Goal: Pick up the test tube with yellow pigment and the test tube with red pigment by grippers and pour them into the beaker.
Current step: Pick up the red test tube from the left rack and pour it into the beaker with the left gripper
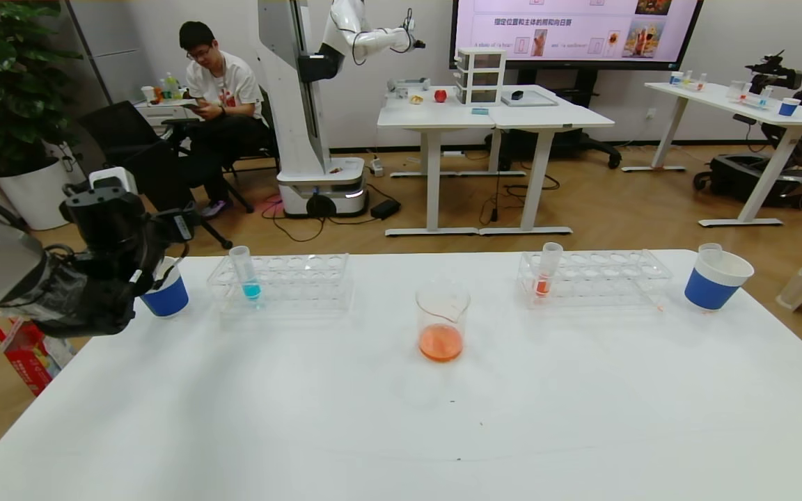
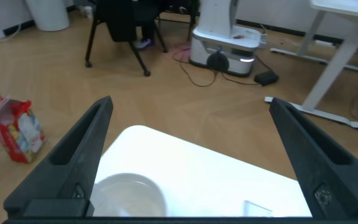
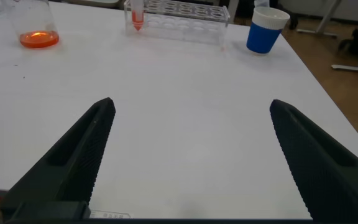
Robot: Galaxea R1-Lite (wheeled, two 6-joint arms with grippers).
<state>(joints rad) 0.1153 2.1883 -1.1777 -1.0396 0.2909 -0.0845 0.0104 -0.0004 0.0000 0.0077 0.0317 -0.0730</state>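
The beaker [image 1: 441, 323] stands mid-table with orange liquid in its bottom; it also shows in the right wrist view [image 3: 37, 31]. The test tube with red pigment [image 1: 546, 273] stands upright in the right clear rack [image 1: 603, 278], also in the right wrist view [image 3: 137, 17]. The test tube with yellow pigment is out of view. My left gripper [image 1: 164, 261] is open and empty over the left blue-and-white cup [image 1: 166, 296]; the left wrist view shows its jaws wide apart [image 2: 190, 102] above the cup's rim [image 2: 129, 186]. My right gripper [image 3: 191, 104] is open and empty, low over the near right table, outside the head view.
A tube with blue liquid [image 1: 248, 275] stands in the left clear rack [image 1: 296, 282]. A second blue-and-white cup [image 1: 716, 280] at the far right holds an empty clear tube [image 1: 709, 249]. The table's left edge runs just beside the left cup.
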